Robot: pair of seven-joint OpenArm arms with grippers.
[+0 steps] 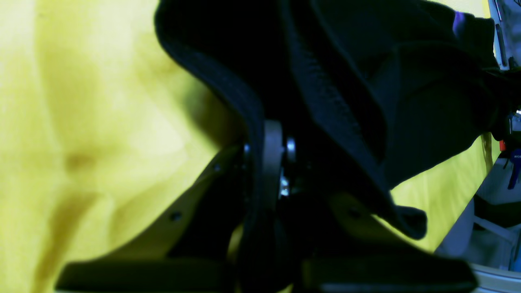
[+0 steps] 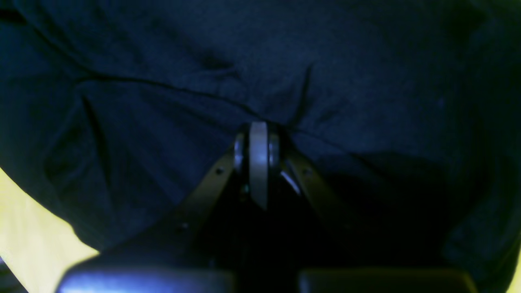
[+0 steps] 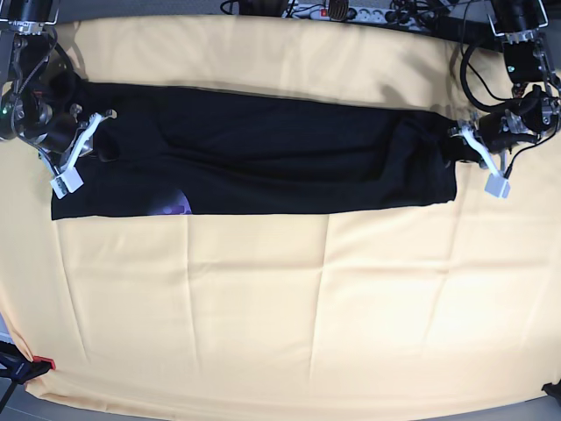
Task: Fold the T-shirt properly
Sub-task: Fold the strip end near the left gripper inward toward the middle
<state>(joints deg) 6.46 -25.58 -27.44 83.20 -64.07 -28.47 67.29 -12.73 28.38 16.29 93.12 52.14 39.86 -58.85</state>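
Observation:
The black T-shirt [image 3: 263, 153] lies as a long folded band across the pale yellow tablecloth [image 3: 307, 298]. A small patch of its purple print [image 3: 175, 206] shows near the lower left edge. My left gripper [image 3: 458, 138] is at the shirt's right end. In the left wrist view the left gripper [image 1: 276, 148] is shut on a bunched black hem [image 1: 325, 101] held above the cloth. My right gripper [image 3: 92, 132] is at the shirt's left end. In the right wrist view the right gripper [image 2: 258, 138] is shut on a fold of the T-shirt [image 2: 203, 81].
A power strip [image 3: 351, 10] and cables lie along the table's far edge. A red-tipped object [image 3: 42, 363] sits at the lower left corner. Wide yellow cloth stretches in front of the shirt.

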